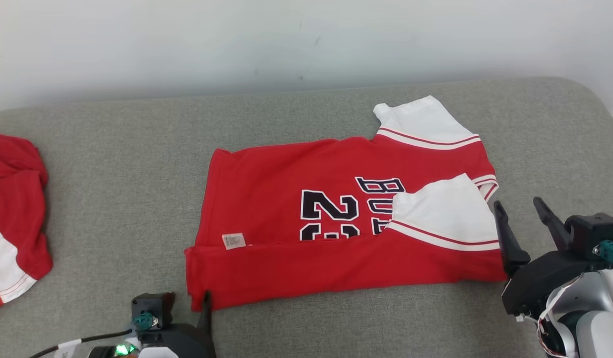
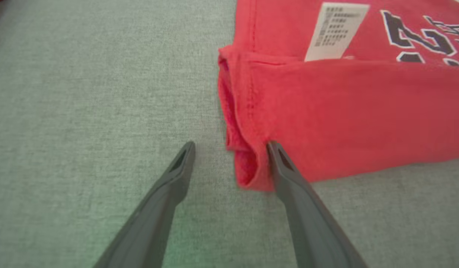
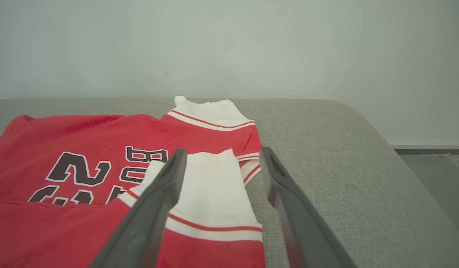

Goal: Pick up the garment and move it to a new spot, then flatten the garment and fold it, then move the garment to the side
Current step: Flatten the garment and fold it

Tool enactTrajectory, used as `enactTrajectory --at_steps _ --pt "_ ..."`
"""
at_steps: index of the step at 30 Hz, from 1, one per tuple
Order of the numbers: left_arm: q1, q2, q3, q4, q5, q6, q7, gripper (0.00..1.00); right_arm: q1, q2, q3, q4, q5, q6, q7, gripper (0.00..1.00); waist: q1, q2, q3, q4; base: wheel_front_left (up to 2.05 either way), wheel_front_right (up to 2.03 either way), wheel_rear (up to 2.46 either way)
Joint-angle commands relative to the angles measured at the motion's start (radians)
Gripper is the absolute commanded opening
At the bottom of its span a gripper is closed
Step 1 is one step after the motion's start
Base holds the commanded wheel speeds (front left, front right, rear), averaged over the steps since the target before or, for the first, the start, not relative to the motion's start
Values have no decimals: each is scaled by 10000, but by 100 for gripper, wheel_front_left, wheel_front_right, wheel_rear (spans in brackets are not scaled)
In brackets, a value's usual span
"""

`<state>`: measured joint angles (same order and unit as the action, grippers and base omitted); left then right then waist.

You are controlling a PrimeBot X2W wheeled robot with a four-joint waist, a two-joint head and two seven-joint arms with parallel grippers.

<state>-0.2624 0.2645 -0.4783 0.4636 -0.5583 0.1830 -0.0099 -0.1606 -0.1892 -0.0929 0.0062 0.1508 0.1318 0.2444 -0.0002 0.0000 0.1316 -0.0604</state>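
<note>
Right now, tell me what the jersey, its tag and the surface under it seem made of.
The jersey looks like soft knit cloth, likely cotton, matte; it folds limply and has stitched hems. The tag is a thin white printed label; cloth or paper, I cannot tell. The surface looks like grey woven upholstery, matte and flecked, with a rounded, padded-looking edge.

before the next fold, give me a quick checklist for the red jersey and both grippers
1. Left gripper open: ok.
2. Right gripper open: ok.
3. Red jersey with white sleeves flat on the grey fabric cushion, near long edge folded over: ok.
4. Left gripper clear of cloth: not ok, one finger touches the jersey's near left corner.
5. Far white sleeve tucked in: not ok, it sticks out past the far edge.
6. Second red and white garment apart from the jersey: ok.
</note>
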Motion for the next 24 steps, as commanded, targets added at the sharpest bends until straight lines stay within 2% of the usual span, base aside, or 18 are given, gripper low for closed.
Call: enactTrajectory --at_steps 1,6,8,9,11,16,24 --pt "42 2 28 54 -47 80 40 100 104 65 15 -63 -2 -23 10 100 2 0 29 -34 0 0 0" --pt "-90 -110 -17 258 -175 156 313 100 267 245 -232 -75 -128 -23 207 100 2 0 121 -103 0 0 0" --pt "-116 -160 -67 356 -263 75 405 100 327 465 -718 106 -270 -23 440 100 2 0 154 -122 0 0 0" --pt "-142 -181 -105 390 -261 -23 424 59 387 538 -1002 233 -485 -23 649 100 2 0 174 -128 0 0 0" --pt "-214 -218 -172 393 -251 -116 322 0 372 812 -1400 358 -744 -23 995 100 2 0 216 -126 0 0 0" --pt "-367 -194 -235 333 -105 -280 -67 0 244 1221 -2046 603 -1022 -23 1408 100 2 0 404 -107 0 0 0" --pt "-128 -155 -328 267 -124 -336 -377 0 70 1390 -2060 1177 -970 -23 1944 100 2 0 653 26 0 0 0"
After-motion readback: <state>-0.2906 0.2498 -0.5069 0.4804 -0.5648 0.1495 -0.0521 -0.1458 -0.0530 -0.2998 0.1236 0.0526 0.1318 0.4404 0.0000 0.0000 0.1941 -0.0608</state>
